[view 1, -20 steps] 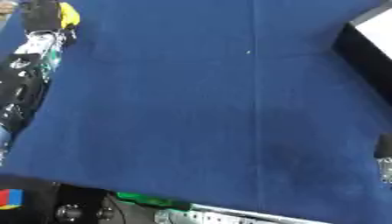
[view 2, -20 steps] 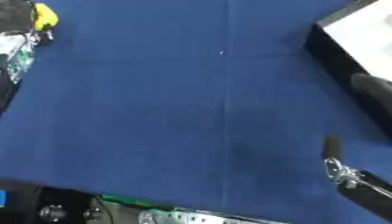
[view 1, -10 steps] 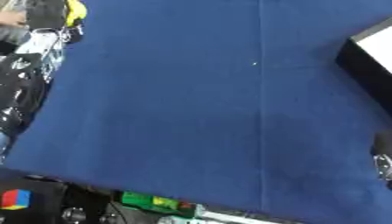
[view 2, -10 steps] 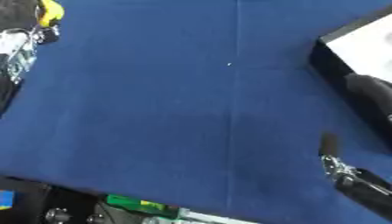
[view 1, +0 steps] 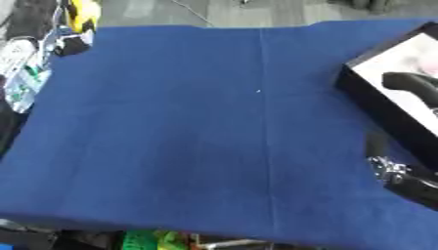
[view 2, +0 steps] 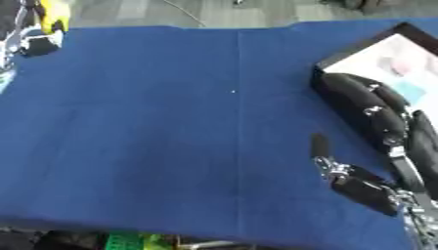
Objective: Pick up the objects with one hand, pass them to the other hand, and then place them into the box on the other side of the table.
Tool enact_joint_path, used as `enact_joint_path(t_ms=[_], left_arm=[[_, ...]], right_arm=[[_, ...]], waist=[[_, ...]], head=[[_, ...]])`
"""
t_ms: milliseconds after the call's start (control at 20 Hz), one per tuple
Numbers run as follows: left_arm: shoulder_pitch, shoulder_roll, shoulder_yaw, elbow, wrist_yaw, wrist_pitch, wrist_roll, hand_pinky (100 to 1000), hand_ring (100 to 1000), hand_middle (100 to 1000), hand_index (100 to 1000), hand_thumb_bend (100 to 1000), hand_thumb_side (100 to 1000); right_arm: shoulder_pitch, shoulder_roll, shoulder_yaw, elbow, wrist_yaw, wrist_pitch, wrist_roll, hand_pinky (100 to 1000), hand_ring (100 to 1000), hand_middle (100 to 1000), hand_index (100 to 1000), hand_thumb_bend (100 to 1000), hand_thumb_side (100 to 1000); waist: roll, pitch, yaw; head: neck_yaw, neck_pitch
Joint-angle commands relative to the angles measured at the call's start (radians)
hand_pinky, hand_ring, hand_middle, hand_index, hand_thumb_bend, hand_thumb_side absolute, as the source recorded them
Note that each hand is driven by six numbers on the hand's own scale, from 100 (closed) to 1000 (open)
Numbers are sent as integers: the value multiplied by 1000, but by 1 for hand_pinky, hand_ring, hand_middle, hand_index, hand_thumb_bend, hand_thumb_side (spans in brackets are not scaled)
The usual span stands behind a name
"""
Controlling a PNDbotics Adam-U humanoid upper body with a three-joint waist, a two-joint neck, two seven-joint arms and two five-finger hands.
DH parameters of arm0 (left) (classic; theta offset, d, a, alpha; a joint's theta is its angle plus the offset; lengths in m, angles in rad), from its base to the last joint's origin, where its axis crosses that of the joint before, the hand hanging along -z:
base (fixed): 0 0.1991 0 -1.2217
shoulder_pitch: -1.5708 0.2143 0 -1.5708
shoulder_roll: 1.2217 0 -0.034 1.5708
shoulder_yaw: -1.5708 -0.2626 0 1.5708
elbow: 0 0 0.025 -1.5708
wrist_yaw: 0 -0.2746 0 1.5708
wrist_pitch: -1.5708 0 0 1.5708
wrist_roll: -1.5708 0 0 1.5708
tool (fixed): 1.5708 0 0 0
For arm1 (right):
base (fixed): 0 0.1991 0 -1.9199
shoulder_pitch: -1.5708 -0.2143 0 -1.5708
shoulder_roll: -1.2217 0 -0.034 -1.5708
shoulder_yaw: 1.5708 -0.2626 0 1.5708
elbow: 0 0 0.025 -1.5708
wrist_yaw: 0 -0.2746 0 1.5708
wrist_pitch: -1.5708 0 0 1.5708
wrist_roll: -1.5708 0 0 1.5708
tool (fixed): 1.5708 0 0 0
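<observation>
Seemingly between transfers, we hold our right hand [view 2: 376, 127] open and empty beside the box [view 2: 338, 56], and our left already holds the yellow object [view 1: 81, 12] far left of it.

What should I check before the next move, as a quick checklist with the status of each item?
1. Right hand free: ok, fingers straight, holding nothing.
2. Box in view at the right edge: ok, white inside, pale items in it.
3. Left hand holding an object: ok, it grips a blurred yellow thing at the far left corner.
4. Blue cloth between the sides free of objects: ok.
5. Right hand clear of the box: not ok, fingers overlap its near wall.
</observation>
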Motion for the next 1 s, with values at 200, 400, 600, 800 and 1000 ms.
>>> enact_joint_path(t_ms=[200,400,600,800,1000], left_arm=[[32,10,-75,-295,144,-10,-117,639,341,262,272,100,251],[36,-14,-145,-440,261,-28,-219,643,332,258,268,100,249],[14,-51,-208,-540,387,-47,-318,646,323,253,262,100,250],[-21,-88,-263,-611,519,-43,-402,648,315,248,258,100,252],[-58,-109,-303,-625,626,-60,-459,653,316,248,258,100,252]], right_arm=[[-50,-50,26,-21,-22,-20,26,824,803,836,953,100,100],[-90,-58,59,-21,-39,-42,46,828,807,843,954,188,120],[-135,-58,93,-21,-51,-68,64,847,838,877,963,372,151],[-165,-55,114,-21,-62,-92,81,860,870,912,974,450,149],[-182,-53,122,-21,-67,-114,85,869,893,935,979,490,126]], waist=[[-6,-47,26],[-8,-59,41],[-8,-64,49],[-8,-65,54],[-5,-64,56]], head=[[-92,-3],[-137,-3],[-162,-3],[-180,-3],[-186,-3]])
